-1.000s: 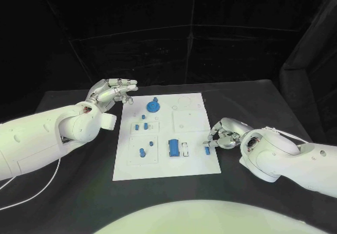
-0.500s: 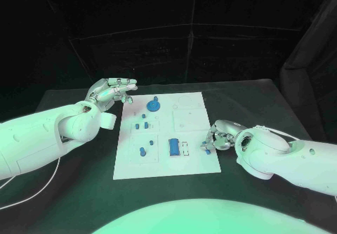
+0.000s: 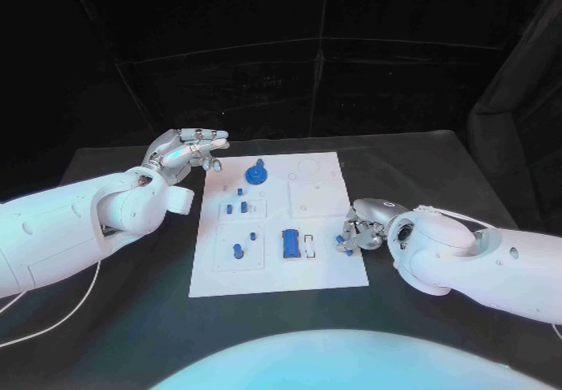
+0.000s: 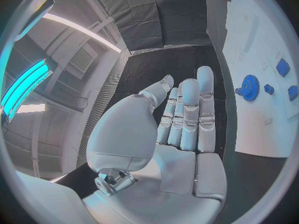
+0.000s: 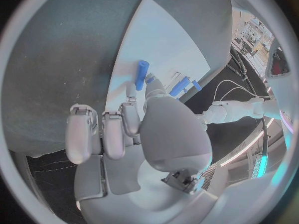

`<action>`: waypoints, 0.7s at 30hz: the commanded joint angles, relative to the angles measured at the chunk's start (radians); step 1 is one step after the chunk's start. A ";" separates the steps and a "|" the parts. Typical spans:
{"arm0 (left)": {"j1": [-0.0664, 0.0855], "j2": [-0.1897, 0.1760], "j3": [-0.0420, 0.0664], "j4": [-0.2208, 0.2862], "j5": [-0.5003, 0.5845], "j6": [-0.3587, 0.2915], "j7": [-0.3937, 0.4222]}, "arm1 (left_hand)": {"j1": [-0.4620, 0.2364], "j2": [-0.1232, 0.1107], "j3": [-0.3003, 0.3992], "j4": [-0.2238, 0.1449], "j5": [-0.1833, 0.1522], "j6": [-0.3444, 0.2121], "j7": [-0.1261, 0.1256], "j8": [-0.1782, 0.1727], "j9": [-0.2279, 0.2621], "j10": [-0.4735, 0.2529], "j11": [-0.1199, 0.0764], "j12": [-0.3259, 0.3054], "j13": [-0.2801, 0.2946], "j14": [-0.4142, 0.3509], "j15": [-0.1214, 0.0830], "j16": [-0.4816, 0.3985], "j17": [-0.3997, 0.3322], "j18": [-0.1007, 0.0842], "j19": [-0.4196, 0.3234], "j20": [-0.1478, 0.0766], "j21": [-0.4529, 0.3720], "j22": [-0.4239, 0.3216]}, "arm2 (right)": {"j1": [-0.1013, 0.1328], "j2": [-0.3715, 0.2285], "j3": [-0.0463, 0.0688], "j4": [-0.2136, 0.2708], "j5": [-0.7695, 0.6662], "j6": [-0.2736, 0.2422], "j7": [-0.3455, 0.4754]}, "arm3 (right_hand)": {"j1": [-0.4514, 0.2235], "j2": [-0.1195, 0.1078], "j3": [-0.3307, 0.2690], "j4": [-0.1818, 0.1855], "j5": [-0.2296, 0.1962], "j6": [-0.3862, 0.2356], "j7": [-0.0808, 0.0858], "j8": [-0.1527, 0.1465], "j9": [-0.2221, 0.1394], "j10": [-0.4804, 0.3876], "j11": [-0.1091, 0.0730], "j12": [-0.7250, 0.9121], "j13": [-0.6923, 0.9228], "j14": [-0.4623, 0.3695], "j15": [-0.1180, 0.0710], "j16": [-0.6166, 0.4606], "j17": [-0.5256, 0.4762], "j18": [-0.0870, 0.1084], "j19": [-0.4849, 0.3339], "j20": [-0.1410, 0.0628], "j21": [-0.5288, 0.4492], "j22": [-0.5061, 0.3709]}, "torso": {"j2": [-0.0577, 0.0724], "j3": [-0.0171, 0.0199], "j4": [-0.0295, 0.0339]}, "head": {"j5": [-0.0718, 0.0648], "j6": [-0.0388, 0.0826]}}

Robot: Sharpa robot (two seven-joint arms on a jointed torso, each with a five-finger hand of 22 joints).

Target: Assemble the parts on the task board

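Black table (image 3: 129,325), white rectangular task board (image 3: 278,276) at centre. Right hand (image 3: 365,229) at board's right edge, thumb and a finger touching a small blue cylindrical part (image 5: 142,74) lying there; whether pinched, cannot tell. Left hand (image 3: 188,151) off board's far left corner, fingers extended, holding nothing. Blue gear-shaped part (image 3: 257,173) near board's far edge.

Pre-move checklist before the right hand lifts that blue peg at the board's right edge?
1. Right hand at the blue peg: ok.
2. Firm grip on the peg: cannot tell, fingers touch it.
3. Left hand empty, off the task board: ok.
4. Blue gear far from the right hand: ok.
5. Blue block beside the peg, undisturbed: ok.
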 commanded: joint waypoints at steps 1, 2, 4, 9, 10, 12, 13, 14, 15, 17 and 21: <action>0.001 -0.001 0.001 0.001 0.002 0.014 0.002 | 0.001 0.012 -0.006 0.000 0.006 -0.002 0.003 0.003 -0.001 -0.008 -0.001 0.004 -0.002 -0.007 -0.001 -0.006 -0.001 0.013 -0.004 0.004 -0.003 -0.002 | -0.004 0.004 -0.005 0.000 -0.066 0.097 -0.016 | 0.049 0.020 0.018 -0.027 -0.044 0.013 -0.002 0.002 0.001 -0.001 -0.012 -0.007 0.007 0.071 -0.008 0.006 0.094 -0.007 0.016 -0.001 0.004 0.035 | 0.000 -0.0005 -0.0008 | 0.000 -0.001; 0.001 -0.001 0.001 0.001 0.002 0.014 0.002 | 0.001 0.012 -0.006 0.000 0.006 -0.002 0.003 0.003 -0.001 -0.008 -0.001 0.004 -0.002 -0.007 -0.001 -0.006 -0.001 0.013 -0.004 0.004 -0.003 -0.002 | -0.004 0.005 -0.005 0.000 -0.075 0.104 -0.016 | 0.059 0.024 0.024 -0.033 -0.046 0.015 -0.004 0.003 0.001 -0.002 -0.013 -0.007 0.007 0.071 -0.009 0.006 0.096 -0.007 0.016 -0.001 0.004 0.036 | -0.001 -0.0008 -0.0010 | 0.000 -0.001; 0.001 -0.001 0.001 0.001 0.002 0.014 0.002 | 0.001 0.012 -0.006 0.000 0.006 -0.002 0.003 0.003 -0.001 -0.008 -0.001 0.004 -0.002 -0.007 -0.001 -0.006 -0.001 0.013 -0.004 0.004 -0.003 -0.002 | -0.004 0.006 -0.005 0.001 -0.091 0.112 -0.018 | 0.090 0.040 0.047 -0.050 -0.048 0.021 -0.007 0.002 0.002 -0.003 -0.016 -0.009 0.007 0.071 -0.011 0.007 0.098 -0.007 0.017 -0.003 0.005 0.037 | -0.001 -0.0010 -0.0011 | 0.000 -0.001; 0.001 -0.002 0.001 0.001 0.002 0.015 0.002 | 0.001 0.012 -0.006 0.000 0.006 -0.002 0.003 0.003 -0.001 -0.008 -0.001 0.004 -0.002 -0.007 -0.001 -0.006 -0.001 0.013 -0.004 0.004 -0.003 -0.002 | -0.005 0.009 -0.005 0.003 -0.108 0.098 -0.022 | 0.116 0.062 0.090 -0.066 -0.047 0.030 -0.009 -0.005 0.000 -0.004 -0.019 -0.011 0.008 0.072 -0.014 0.009 0.101 -0.007 0.018 -0.006 0.005 0.040 | -0.001 -0.0003 -0.0002 | -0.003 -0.001; 0.001 -0.002 0.001 0.002 0.002 0.015 0.001 | 0.001 0.012 -0.006 0.000 0.006 -0.002 0.003 0.003 -0.001 -0.008 -0.001 0.004 -0.002 -0.007 -0.001 -0.006 -0.001 0.013 -0.004 0.004 -0.003 -0.002 | -0.005 0.009 -0.005 0.003 -0.107 0.092 -0.023 | 0.114 0.065 0.097 -0.065 -0.039 0.031 -0.010 -0.007 -0.001 -0.003 -0.020 -0.010 0.009 0.072 -0.014 0.009 0.102 -0.008 0.018 -0.007 0.006 0.040 | -0.001 -0.0002 0.0003 | -0.003 -0.002; 0.001 -0.003 0.001 0.002 0.002 0.015 0.001 | 0.001 0.012 -0.006 0.000 0.006 -0.002 0.003 0.003 -0.001 -0.008 -0.001 0.004 -0.002 -0.007 -0.001 -0.006 -0.001 0.013 -0.004 0.004 -0.003 -0.002 | -0.005 0.010 -0.005 0.006 -0.099 0.069 -0.024 | 0.102 0.066 0.112 -0.059 -0.005 0.034 -0.011 -0.013 -0.002 -0.002 -0.021 -0.009 0.010 0.072 -0.014 0.009 0.103 -0.008 0.018 -0.008 0.006 0.040 | -0.002 0.0001 0.0006 | -0.002 -0.004; 0.000 -0.004 0.001 0.002 0.002 0.015 0.001 | 0.001 0.012 -0.006 0.000 0.006 -0.002 0.003 0.003 -0.001 -0.008 -0.001 0.004 -0.002 -0.007 -0.001 -0.006 -0.001 0.013 -0.004 0.004 -0.003 -0.002 | -0.005 0.011 -0.005 0.008 -0.090 0.054 -0.024 | 0.094 0.066 0.119 -0.055 0.011 0.035 -0.012 -0.015 -0.003 -0.001 -0.022 -0.009 0.010 0.072 -0.015 0.009 0.103 -0.007 0.018 -0.008 0.006 0.040 | -0.001 0.0000 0.0007 | 0.000 -0.003; 0.000 -0.004 0.001 0.002 0.002 0.015 0.001 | 0.001 0.012 -0.006 0.000 0.006 -0.002 0.003 0.003 -0.001 -0.008 -0.001 0.004 -0.002 -0.007 -0.001 -0.006 -0.001 0.013 -0.004 0.004 -0.003 -0.002 | -0.005 0.011 -0.005 0.009 -0.083 0.044 -0.024 | 0.080 0.066 0.128 -0.045 0.033 0.036 -0.013 -0.019 -0.004 0.001 -0.023 -0.008 0.011 0.072 -0.015 0.009 0.104 -0.007 0.018 -0.008 0.005 0.039 | -0.001 0.0001 0.0012 | 0.000 -0.002; 0.000 -0.004 0.001 0.002 0.002 0.015 0.001 | 0.001 0.012 -0.006 0.000 0.006 -0.002 0.003 0.003 -0.001 -0.008 -0.001 0.004 -0.002 -0.007 -0.001 -0.006 -0.001 0.013 -0.004 0.004 -0.003 -0.002 | -0.005 0.011 -0.004 0.012 -0.070 0.026 -0.024 | 0.066 0.064 0.137 -0.035 0.055 0.038 -0.014 -0.023 -0.005 0.002 -0.024 -0.007 0.012 0.073 -0.015 0.010 0.105 -0.007 0.018 -0.009 0.005 0.039 | 0.000 -0.0002 0.0016 | 0.001 -0.002; 0.000 -0.004 0.001 0.002 0.002 0.016 0.001 | 0.001 0.012 -0.006 0.000 0.006 -0.002 0.003 0.003 -0.001 -0.008 -0.001 0.004 -0.002 -0.007 -0.001 -0.006 -0.001 0.013 -0.004 0.004 -0.003 -0.002 | -0.005 0.012 -0.004 0.017 -0.049 -0.007 -0.024 | 0.022 0.055 0.165 0.002 0.120 0.045 -0.017 -0.032 -0.006 0.005 -0.026 -0.004 0.016 0.074 -0.017 0.014 0.113 -0.007 0.018 -0.010 0.005 0.039 | 0.000 -0.0002 0.0023 | 0.002 -0.001; 0.000 -0.004 0.001 0.002 0.002 0.016 0.000 | 0.001 0.012 -0.006 0.000 0.006 -0.002 0.003 0.003 -0.001 -0.008 -0.001 0.004 -0.002 -0.007 -0.001 -0.006 -0.001 0.013 -0.004 0.004 -0.003 -0.002 | -0.004 0.011 -0.004 0.033 -0.005 -0.076 -0.024 | -0.005 0.041 0.193 0.030 0.128 0.055 -0.019 -0.038 -0.005 0.010 -0.027 0.003 0.021 0.076 -0.020 0.018 0.122 -0.008 0.021 -0.013 0.008 0.046 | -0.001 -0.0005 0.0000 | 0.004 -0.002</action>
